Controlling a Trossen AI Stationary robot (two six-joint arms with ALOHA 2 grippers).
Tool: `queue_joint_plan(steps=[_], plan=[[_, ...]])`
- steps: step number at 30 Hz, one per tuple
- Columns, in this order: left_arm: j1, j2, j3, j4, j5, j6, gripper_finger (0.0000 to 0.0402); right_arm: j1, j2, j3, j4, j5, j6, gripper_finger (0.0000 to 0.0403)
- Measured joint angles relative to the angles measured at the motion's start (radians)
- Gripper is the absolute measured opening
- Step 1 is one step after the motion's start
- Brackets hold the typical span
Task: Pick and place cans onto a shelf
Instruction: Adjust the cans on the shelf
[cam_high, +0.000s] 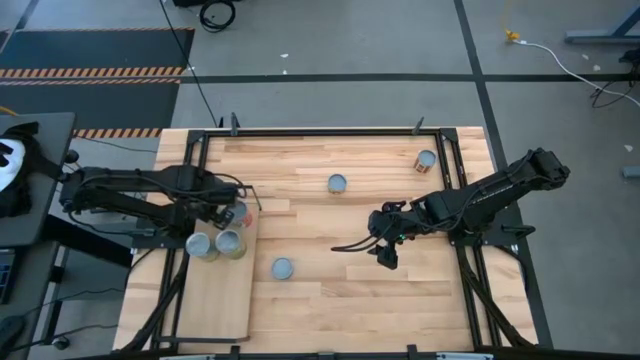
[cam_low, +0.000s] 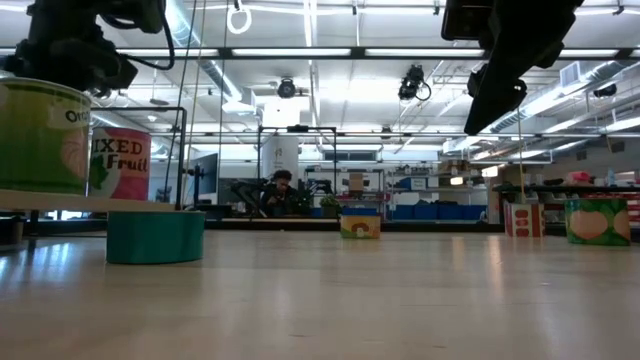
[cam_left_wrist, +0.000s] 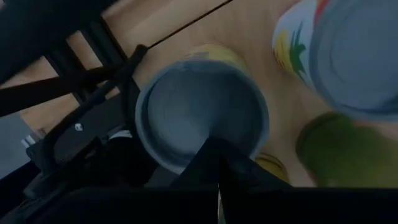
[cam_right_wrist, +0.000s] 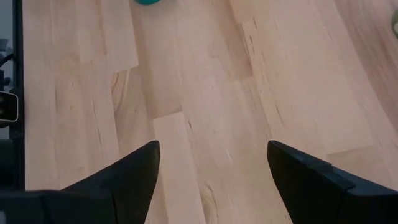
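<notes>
The left end effector (cam_high: 232, 212) is over the shelf (cam_high: 215, 300) at the counter's (cam_high: 340, 300) left edge, with its fingers shut and no can between them. Three cans (cam_high: 200, 245) stand on the shelf. Four more cans (cam_high: 283, 268) sit on the counter. The right end effector (cam_high: 386, 255) hangs wide open over the counter's middle.

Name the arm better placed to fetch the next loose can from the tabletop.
Probably the right. Its gripper hangs open and empty over bare planks, with the can beside the shelf and another can nearby. The left gripper is busy among cans on the shelf.
</notes>
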Motion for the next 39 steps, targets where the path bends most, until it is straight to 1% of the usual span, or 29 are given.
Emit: queue_joint_plan(steps=[3,6,7,9,11,13,16,18,24,27,35,39], plan=[[0.0,-0.004,0.056,-0.06,0.001,0.0,0.0001,0.0,0.0,0.0,0.0,0.0,0.0,0.0303],[-0.007,-0.01,0.139,-0.097,0.016,0.0,0.0,0.0,0.0,0.0,0.0,0.0,0.0,0.0303],[-0.012,-0.016,0.162,-0.092,0.048,0.0,0.0,0.0,0.0,0.0,0.001,0.0,0.0,0.0303],[-0.023,-0.027,0.196,-0.089,0.145,-0.018,0.0,0.0,0.0,0.0,0.003,0.0,0.005,0.0303],[-0.049,-0.028,0.198,-0.097,0.243,-0.055,0.0,0.0,0.0,0.0,0.004,0.0,0.007,0.0303],[-0.089,-0.025,0.181,-0.091,0.316,-0.068,0.0,0.0,0.0,0.0,0.01,0.001,0.011,0.0303],[-0.146,-0.013,0.137,-0.099,0.394,-0.079,0.0,0.0,0.0,0.0,0.011,0.008,0.022,0.0303],[-0.181,-0.003,0.106,-0.093,0.41,-0.084,0.0,0.0,0.0,0.0,0.011,0.008,0.023,0.0303],[-0.227,0.022,0.051,-0.076,0.403,-0.092,0.0,0.0,0.0,0.0,0.014,0.009,0.022,0.0303],[-0.228,0.023,0.051,-0.061,0.356,-0.078,0.0003,0.0,0.0,0.0,0.014,0.006,0.021,0.0303],[-0.209,0.019,0.051,-0.093,0.266,-0.078,0.0002,0.0,0.0,0.0,0.014,-0.012,0.023,0.0303],[-0.197,0.019,0.051,-0.093,0.202,-0.079,0.0002,0.0,0.0,0.0,0.014,-0.014,0.023,0.0303]])
